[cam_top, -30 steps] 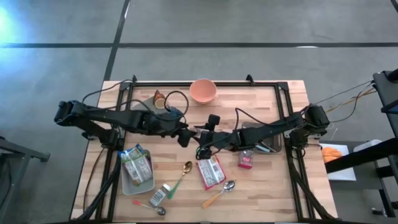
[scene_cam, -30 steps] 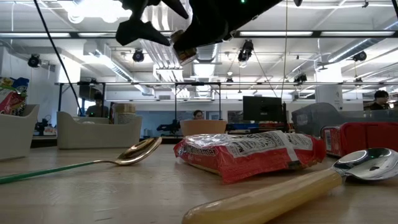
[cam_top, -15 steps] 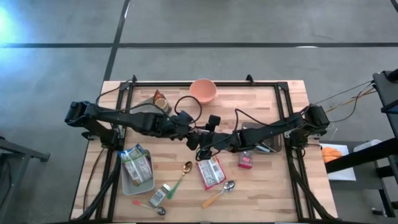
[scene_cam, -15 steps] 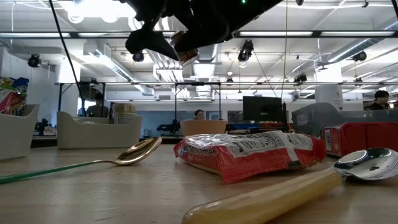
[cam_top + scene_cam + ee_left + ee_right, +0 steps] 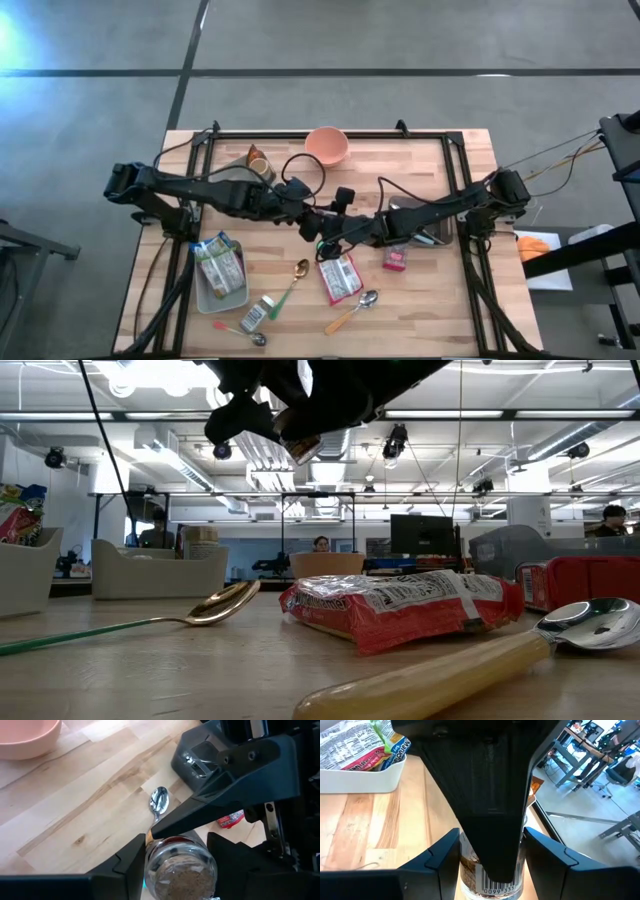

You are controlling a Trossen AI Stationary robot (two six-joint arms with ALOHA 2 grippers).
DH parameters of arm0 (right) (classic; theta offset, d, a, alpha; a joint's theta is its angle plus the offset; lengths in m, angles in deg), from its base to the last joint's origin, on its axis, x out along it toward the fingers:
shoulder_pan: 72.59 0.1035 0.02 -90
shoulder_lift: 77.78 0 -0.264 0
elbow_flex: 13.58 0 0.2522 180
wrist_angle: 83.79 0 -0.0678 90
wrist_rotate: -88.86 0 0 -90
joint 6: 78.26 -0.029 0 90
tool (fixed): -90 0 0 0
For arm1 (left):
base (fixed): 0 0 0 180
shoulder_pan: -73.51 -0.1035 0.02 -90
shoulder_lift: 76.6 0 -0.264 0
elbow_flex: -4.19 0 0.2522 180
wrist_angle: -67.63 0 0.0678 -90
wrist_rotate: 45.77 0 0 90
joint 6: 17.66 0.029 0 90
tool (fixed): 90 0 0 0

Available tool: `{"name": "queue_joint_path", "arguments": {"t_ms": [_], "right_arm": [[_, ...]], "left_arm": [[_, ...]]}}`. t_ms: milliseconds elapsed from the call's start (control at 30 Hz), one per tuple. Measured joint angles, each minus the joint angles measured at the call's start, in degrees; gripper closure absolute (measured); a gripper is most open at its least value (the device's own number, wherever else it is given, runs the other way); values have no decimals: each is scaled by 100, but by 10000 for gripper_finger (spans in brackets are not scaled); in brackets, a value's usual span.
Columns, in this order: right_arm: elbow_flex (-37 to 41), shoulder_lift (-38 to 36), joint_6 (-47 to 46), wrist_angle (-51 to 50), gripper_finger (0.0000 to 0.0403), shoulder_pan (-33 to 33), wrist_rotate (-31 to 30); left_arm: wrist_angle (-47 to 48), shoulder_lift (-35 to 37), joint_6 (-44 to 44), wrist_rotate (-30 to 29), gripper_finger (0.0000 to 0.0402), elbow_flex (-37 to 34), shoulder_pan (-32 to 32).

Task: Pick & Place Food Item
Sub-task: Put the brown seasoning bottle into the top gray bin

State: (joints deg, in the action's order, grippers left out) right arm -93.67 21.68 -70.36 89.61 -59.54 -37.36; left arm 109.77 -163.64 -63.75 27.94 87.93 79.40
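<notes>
A small glass jar (image 5: 180, 872) of brown granules, with a barcode label (image 5: 496, 888), hangs high above the middle of the table (image 5: 303, 448). Both grippers meet on it. My left gripper (image 5: 312, 224) reaches in from the table's left and is shut on the jar. My right gripper (image 5: 332, 232) comes from the right and is also shut on it. In each wrist view the other arm's dark finger covers part of the jar. My left gripper pinches the jar's glass wall (image 5: 150, 872) between its two fingers, one on each side, slanting down from the table's left. The jar is lifted clear of the table. My right gripper pinches the jar's wall (image 5: 468, 868) between its two fingers, coming nearly level from the table's right. The left arm's finger hides most of the jar here.
Below the grippers lie a red snack packet (image 5: 338, 276), a gold spoon (image 5: 297, 272) and a yellow-handled spoon (image 5: 352, 310). A white tray (image 5: 226, 296) of packets stands near left, a pink bowl (image 5: 326, 146) at the far edge, a small red pack (image 5: 396, 259) to the right.
My left gripper has gone toward the table's right and slightly down, up to the jar held by my right gripper, and its fingers have shut on the jar. The jar and my right gripper have stayed in place.
</notes>
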Motion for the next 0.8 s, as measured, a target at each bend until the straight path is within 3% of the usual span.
{"name": "queue_joint_path", "arguments": {"t_ms": [600, 667, 800], "right_arm": [[2, -2, -26, 22, 223, 7, -28], [2, -2, -39, 28, 203, 10, -83], [2, -3, -53, 76, 124, 10, -116]], "left_arm": [[2, 10, 44, 129, 229, 0, 2], [2, 11, 52, 138, 230, 0, 2], [79, 46, 48, 223, 234, 2, 2]]}}
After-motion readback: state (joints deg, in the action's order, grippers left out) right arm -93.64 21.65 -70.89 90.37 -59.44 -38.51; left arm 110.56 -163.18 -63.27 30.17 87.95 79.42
